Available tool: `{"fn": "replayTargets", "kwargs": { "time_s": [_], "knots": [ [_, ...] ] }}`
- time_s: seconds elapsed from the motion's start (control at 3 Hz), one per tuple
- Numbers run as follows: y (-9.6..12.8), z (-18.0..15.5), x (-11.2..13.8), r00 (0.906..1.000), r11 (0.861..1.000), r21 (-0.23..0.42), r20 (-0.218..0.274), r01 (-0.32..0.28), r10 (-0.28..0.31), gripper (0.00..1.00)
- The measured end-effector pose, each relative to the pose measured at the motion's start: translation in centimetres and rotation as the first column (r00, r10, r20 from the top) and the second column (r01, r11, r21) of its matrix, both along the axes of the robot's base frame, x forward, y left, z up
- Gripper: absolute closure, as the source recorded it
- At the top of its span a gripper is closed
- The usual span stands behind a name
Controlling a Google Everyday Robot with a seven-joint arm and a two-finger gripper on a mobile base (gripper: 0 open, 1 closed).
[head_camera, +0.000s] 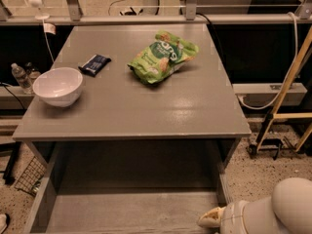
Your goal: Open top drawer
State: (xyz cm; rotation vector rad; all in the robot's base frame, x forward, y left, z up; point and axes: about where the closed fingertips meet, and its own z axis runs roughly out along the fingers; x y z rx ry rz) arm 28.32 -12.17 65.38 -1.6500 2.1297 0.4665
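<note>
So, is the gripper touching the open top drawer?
Cannot tell. In the camera view the gripper sits at the lower right, over the right front corner of the top drawer, but no contact or gap shows plainly.

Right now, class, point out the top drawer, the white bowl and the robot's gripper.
top drawer [131, 211]: camera view, bare inner floor.
white bowl [57, 86]: camera view, inside of the bowl.
gripper [210, 219]: camera view, pale tip, low by the drawer's right side.

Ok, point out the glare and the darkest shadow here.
Camera view: light glares off the tabletop right of centre; the deepest shadow sits under it, at the back of the open drawer; the hand, at bottom right, is lit.
</note>
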Motion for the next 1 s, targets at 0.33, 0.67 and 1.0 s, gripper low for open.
{"fn": "replayTargets", "kwargs": {
  "time_s": [0.33,0.67,1.0],
  "knots": [
    [0.0,0.1,0.0,1.0,1.0,-0.002,0.001,-0.001,0.001,0.06],
    [0.0,0.1,0.0,1.0,1.0,-0.003,0.002,-0.002,0.002,0.0],
    [-0.4,2.2,0.8,0.9982,1.0,-0.028,0.058,-0.014,0.016,0.0]
  ]
}}
